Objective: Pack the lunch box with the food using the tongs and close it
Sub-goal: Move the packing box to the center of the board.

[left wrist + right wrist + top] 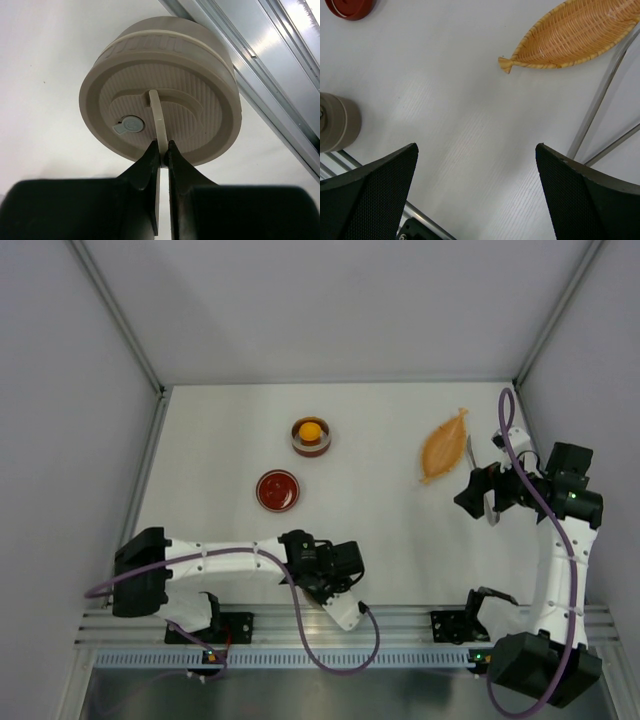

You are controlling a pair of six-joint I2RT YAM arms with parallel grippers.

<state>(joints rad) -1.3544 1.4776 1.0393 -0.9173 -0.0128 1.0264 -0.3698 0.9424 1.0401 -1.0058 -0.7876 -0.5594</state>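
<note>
The round lunch box (311, 437) stands open at mid-table with an orange-yellow lump of food (310, 429) inside. A separate beige round container with a ribbed lid (160, 87) is near the front rail, and my left gripper (162, 145) is shut on the thin strap handle (156, 112) across its top. In the top view that left gripper (338, 585) sits over the lid (345, 612). The slim grey tongs (598, 100) lie on the table beside the leaf-shaped dish. My right gripper (476, 150) hovers open and holds nothing, just short of the tongs (470, 448).
A round red container (277, 490) sits in front of the lunch box. An orange woven leaf-shaped dish (443, 445) lies empty at the right. The aluminium rail (280, 95) runs along the near edge, and grey walls close in both sides.
</note>
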